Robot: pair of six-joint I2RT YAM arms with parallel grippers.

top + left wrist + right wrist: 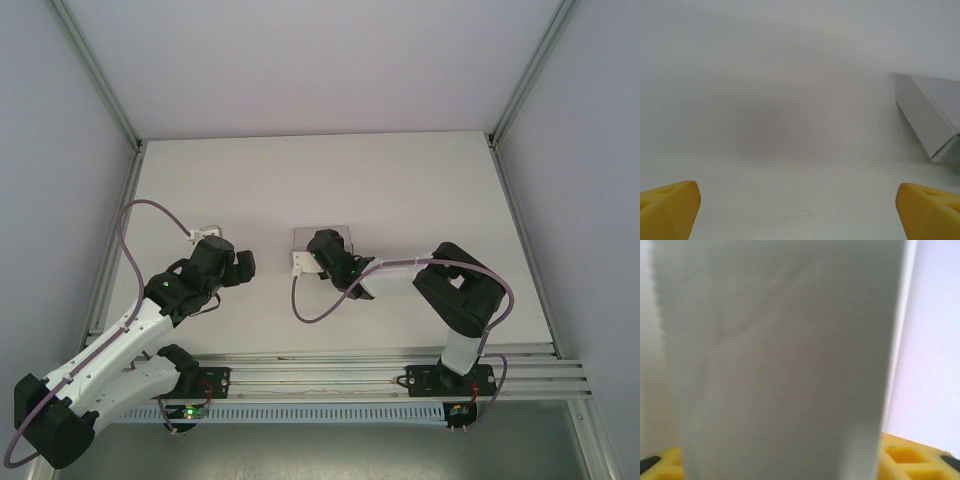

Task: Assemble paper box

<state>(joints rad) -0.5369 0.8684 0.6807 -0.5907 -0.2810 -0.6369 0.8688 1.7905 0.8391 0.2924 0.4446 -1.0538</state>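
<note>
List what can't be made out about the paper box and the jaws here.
1. Paper box, near side: top view, right gripper covers it.
2. Whether the right jaws press the box: right wrist view, blurred close-up, fingers cut off at the bottom edge.
3. Box's full shape: left wrist view, cut off by the right edge.

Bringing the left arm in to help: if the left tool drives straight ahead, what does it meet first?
Probably bare table; the paper box lies right of its line, though depth is unclear.
</note>
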